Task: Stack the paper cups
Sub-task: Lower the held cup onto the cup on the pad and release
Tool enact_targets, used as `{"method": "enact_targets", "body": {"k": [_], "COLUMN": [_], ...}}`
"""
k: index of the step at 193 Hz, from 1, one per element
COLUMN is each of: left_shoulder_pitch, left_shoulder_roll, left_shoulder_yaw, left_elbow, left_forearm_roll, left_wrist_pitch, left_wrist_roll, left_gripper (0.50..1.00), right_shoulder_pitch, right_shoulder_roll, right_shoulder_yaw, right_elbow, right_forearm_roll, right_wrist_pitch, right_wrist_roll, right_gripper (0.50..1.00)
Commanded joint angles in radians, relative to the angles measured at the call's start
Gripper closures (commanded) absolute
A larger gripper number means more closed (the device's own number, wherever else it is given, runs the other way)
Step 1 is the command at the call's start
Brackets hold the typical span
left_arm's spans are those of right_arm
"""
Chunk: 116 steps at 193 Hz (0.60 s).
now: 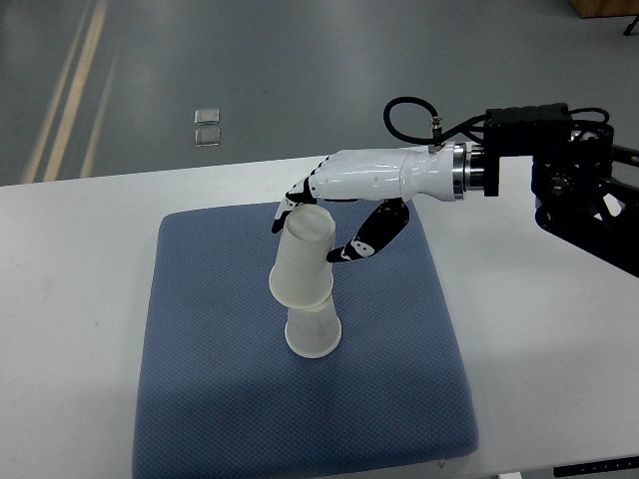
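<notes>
A white table (80, 230) has a big blue cushion (210, 399) lying flat on it. Two white paper cups are near the middle of the cushion, both upside down, with their wide mouths facing down.

The bottom cup (313, 332) sits on the cushion. The top cup (303, 262) is held up just above it by the right hand, so most of the bottom cup shows. The top cup is not straight. It leans, with its flat closed end tipped up and a bit to the right.

The right hand (334, 220) reaches in from the right side of the picture. It is white with black fingers. Its arm (559, 170) is black, with a black cable looping over the wrist. The fingers (298, 193) curl just behind the high end of the top cup, and the thumb (371, 238) points down at the cup's right side. The hand is partly open around the cup. The fingers and thumb hold the cup.

The left hand is not in the picture.

Behind the table is a grey floor (300, 70) with yellow lines (70, 80) on it and two small clear squares (208, 127) lying there.
</notes>
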<state>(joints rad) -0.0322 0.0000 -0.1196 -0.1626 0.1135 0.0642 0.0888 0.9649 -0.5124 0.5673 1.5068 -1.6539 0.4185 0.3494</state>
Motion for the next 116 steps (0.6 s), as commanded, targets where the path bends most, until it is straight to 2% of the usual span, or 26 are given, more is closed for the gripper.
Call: {"method": "enact_targets", "body": {"k": [1,116], "left_shoulder_pitch": [0.000,0.000], "left_shoulder_roll": [0.000,0.000], "left_shoulder_yaw": [0.000,0.000], "left_elbow": [0.000,0.000], "left_forearm_roll": [0.000,0.000], "left_wrist_pitch": [0.000,0.000], "left_wrist_roll": [0.000,0.000], "left_gripper": [0.500,0.500], "right_shoulder_pitch": [-0.003,-0.048], "right_shoulder_roll": [-0.002,0.003], "right_shoulder_yaw": [-0.004,-0.009], "right_elbow": [0.007,0.021], "right_forearm_roll": [-0.001,-0.076], "right_wrist_pitch": [0.002,-0.001], "right_wrist_roll": [0.000,0.005], "right_gripper": [0.877,0.877]}}
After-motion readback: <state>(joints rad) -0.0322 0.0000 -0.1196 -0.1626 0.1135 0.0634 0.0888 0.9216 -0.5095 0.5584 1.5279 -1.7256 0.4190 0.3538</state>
